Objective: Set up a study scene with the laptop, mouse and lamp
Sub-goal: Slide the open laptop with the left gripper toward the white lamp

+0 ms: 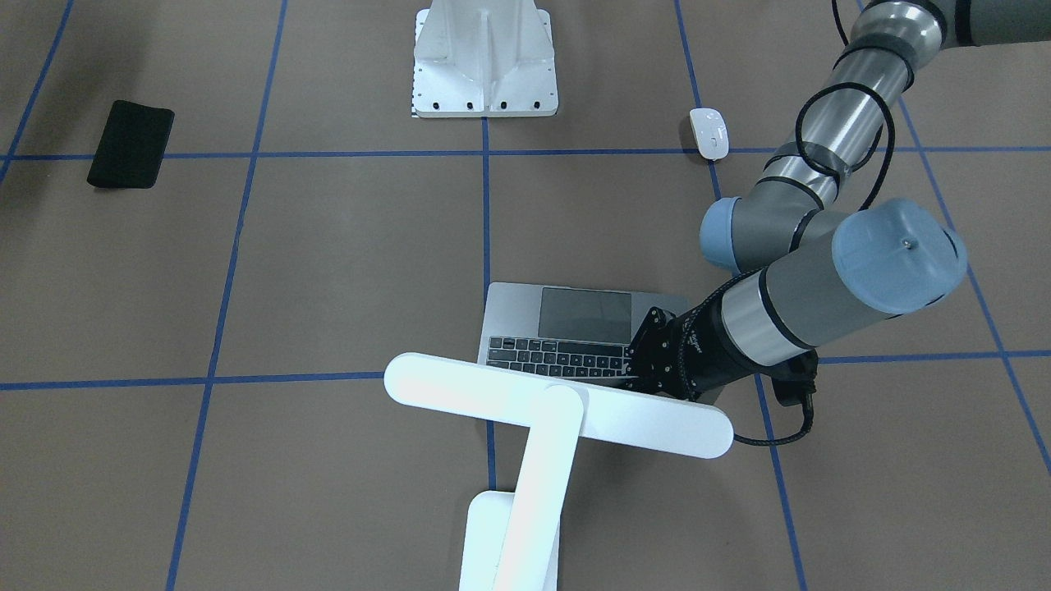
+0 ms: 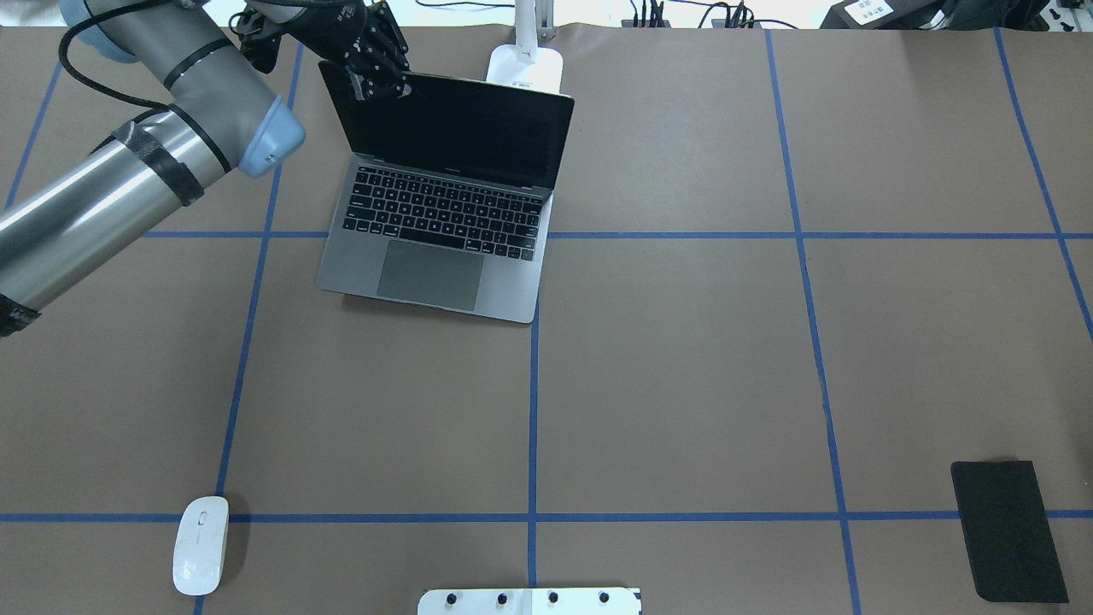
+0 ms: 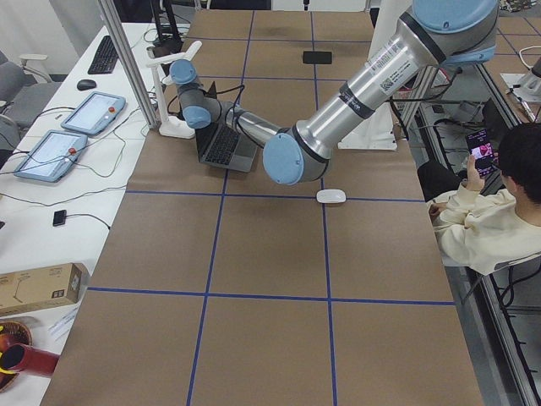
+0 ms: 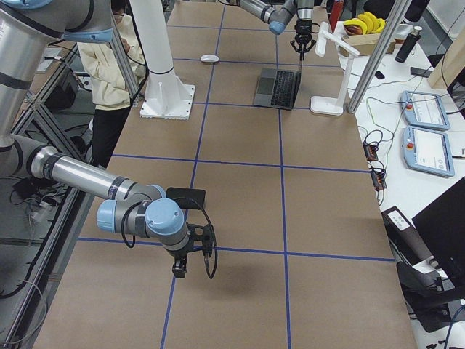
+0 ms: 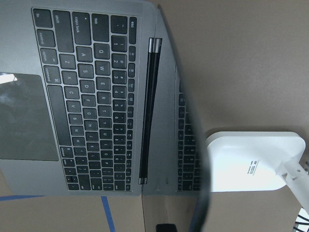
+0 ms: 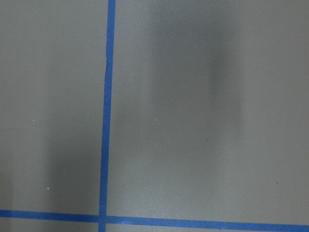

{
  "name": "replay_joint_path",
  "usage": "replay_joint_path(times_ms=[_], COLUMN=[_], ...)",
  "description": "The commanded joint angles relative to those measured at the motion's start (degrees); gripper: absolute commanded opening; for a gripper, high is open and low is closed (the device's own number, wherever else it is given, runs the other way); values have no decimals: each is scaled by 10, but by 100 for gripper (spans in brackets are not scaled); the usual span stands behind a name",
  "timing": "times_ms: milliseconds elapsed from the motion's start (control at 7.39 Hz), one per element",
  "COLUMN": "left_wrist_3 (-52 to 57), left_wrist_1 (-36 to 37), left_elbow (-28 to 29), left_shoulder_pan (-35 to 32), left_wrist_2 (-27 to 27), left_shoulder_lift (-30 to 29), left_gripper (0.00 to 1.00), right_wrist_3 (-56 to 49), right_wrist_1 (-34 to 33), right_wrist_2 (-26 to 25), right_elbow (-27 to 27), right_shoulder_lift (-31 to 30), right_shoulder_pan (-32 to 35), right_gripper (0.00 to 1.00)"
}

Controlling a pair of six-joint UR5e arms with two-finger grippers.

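Note:
The grey laptop (image 2: 444,201) stands open on the table's far left part, screen dark, keyboard facing the robot. My left gripper (image 2: 380,81) hangs at the lid's top edge near its left corner and is nearly shut, with the fingers closed on the lid. The left wrist view looks down on the keyboard (image 5: 91,101) and the lid edge-on. Just behind the laptop stands the white lamp (image 1: 558,402) with its base (image 2: 525,67). The white mouse (image 2: 201,545) lies alone at the near left. My right gripper (image 4: 178,270) hovers low over bare table near the right end; it is open.
A black mouse pad (image 2: 1008,530) lies at the near right. The white bolted pedestal (image 1: 484,66) stands at the near middle edge. A seated person (image 3: 482,220) is beside the table on the robot's side. Consoles and cables lie past the far edge.

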Motion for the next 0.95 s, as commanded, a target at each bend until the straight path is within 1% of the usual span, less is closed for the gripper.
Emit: replay_joint_path(times_ms=[0, 135, 270, 541, 676, 811], left_wrist_3=[-17, -11, 16, 93, 137, 161], left_wrist_1=[-38, -54, -66, -66, -67, -68], left_elbow=[-1, -8, -41, -105, -134, -148], left_shoulder_pan=[19, 20, 20, -3, -40, -82], left_wrist_2=[38, 42, 42, 35, -9, -35], left_shoulder_lift=[2, 18, 60, 128, 165, 182], left_gripper=[0, 48, 99, 100, 100, 100], right_wrist_3=[0, 1, 1, 2, 4, 7], right_wrist_1=[-2, -3, -3, -5, -9, -12], right_wrist_2=[1, 1, 1, 5, 7, 7], right_elbow=[0, -1, -1, -1, -2, -2], right_shoulder_lift=[1, 1, 1, 1, 1, 1], right_shoulder_pan=[-1, -1, -1, -1, -1, -1], right_gripper=[100, 100, 100, 100, 100, 100])
